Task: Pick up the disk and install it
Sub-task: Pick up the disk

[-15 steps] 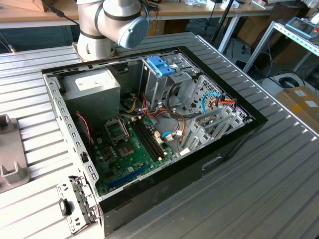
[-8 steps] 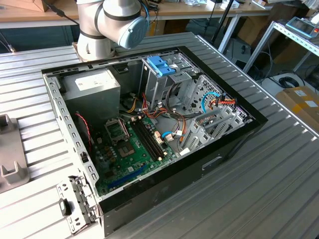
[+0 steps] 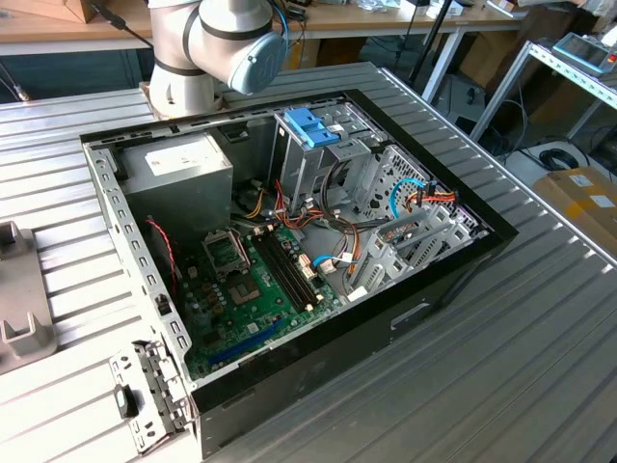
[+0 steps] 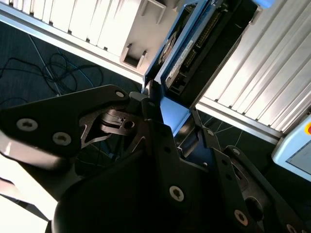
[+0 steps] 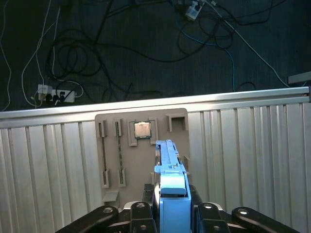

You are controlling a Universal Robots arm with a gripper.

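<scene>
In the exterior view, an open computer case (image 3: pixel 386 328) lies mid-frame on the ribbed desk (image 3: pixel 521 367), which spreads wide at the lower right. The arm (image 3: pixel 212 39) rises at the upper left.

In the second wrist view, the end effector (image 4: pixel 167 109) is clamped tight on the disk (image 4: pixel 184 48), with the blue rail between its fingers.

In the first wrist view, the disk (image 5: pixel 167 160) stands edge-on in that grip, seen against a grey slotted tray (image 5: pixel 111 145) near the desk's edge.

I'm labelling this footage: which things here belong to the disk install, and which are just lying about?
In the job: the disk, clamped in the gripper; open computer case; its drive cage.
Lying about: processor chip on the holder plate; power strip; metal bracket.
</scene>
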